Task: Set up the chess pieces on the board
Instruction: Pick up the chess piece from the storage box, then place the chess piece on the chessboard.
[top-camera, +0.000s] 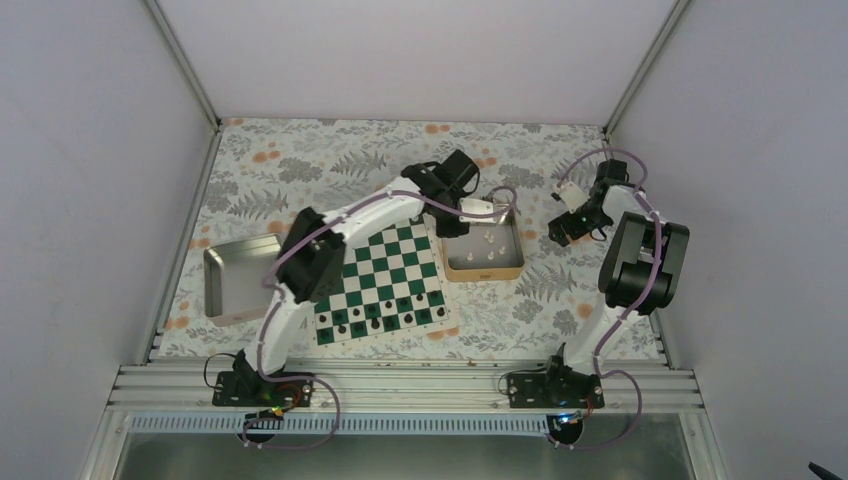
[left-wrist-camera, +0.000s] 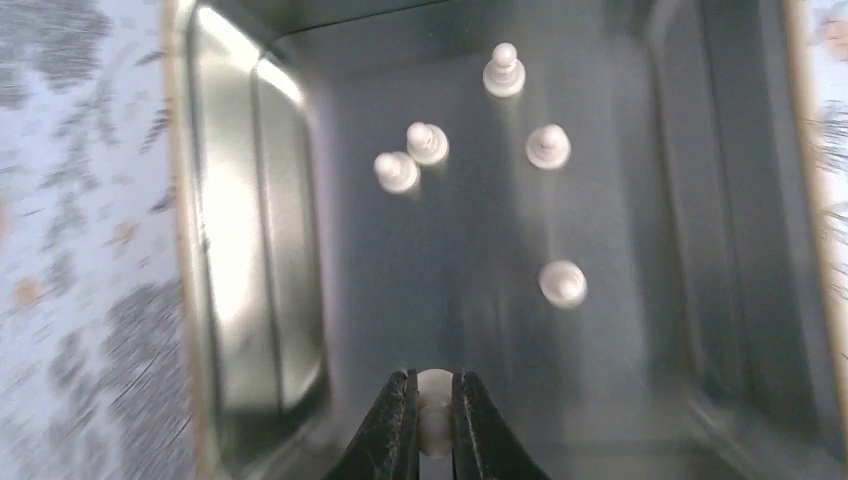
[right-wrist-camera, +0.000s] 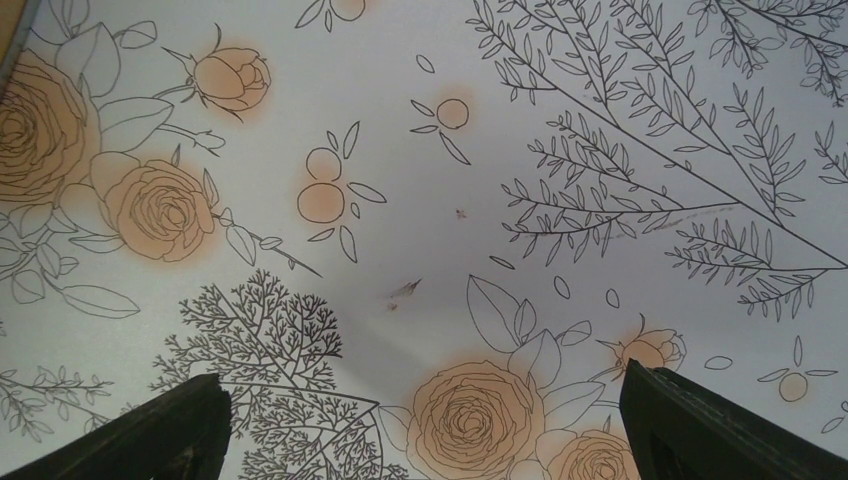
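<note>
Top external view: the left arm reaches across the board (top-camera: 388, 262) over a tan tin (top-camera: 484, 272) just right of it.
Board: dark pieces (top-camera: 375, 316) fill the near rows; the far squares that show are bare.
Surroundings: a grey tray (top-camera: 238, 280) lies left of the board; the right gripper (top-camera: 562, 232) hangs right of the tin, apart from it.
Left wrist view: the left gripper (left-wrist-camera: 433, 380) is closed on one white piece (left-wrist-camera: 435, 412), pinched between its fingertips above the tin.
Loose chess pieces (left-wrist-camera: 548, 146): five stand on the tin floor ahead of the fingertips, none touching them.
Right wrist view: the right gripper's fingers (right-wrist-camera: 150, 432) are spread wide over the floral tablecloth (right-wrist-camera: 420, 150), holding nothing.
Step in hand: apparently picking a white piece out of the tin.
Next move: probably carry left to a bare far square, and set the piece upright.
</note>
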